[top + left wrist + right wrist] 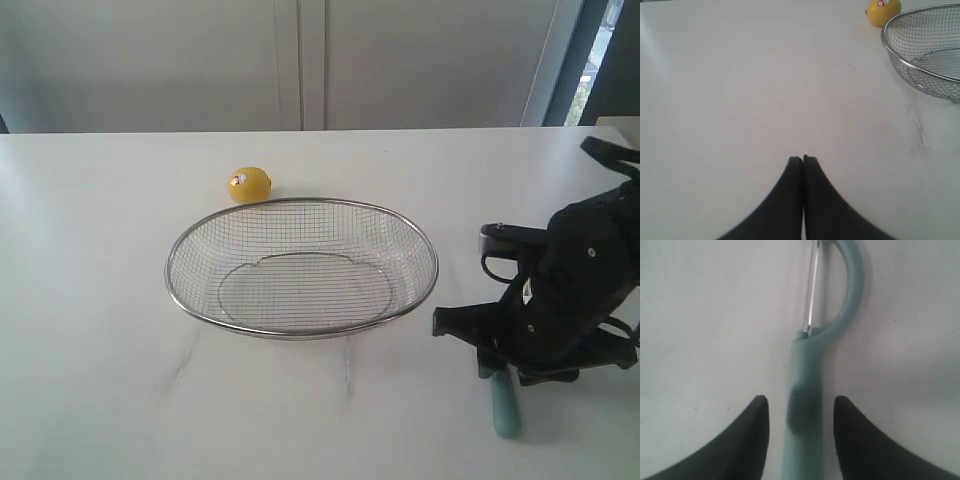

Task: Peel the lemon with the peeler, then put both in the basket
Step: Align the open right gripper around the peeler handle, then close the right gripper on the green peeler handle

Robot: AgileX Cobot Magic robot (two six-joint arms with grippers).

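Peeler (804, 370) lies untouched between the spread right claw (800, 402); left claw (803, 159) clenched.

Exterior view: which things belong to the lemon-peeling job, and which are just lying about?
Job: lemon; peeler, its handle between the open right claw; basket.
Just lying about: none that I can see, only the white table under them.

On the table (90, 300), the lemon (249, 185) sits just behind the basket (300, 332), seemingly clear of its rim. The peeler (505, 405) lies to the basket's right, well apart, its handle between the parted fingers of the right gripper (800, 401).
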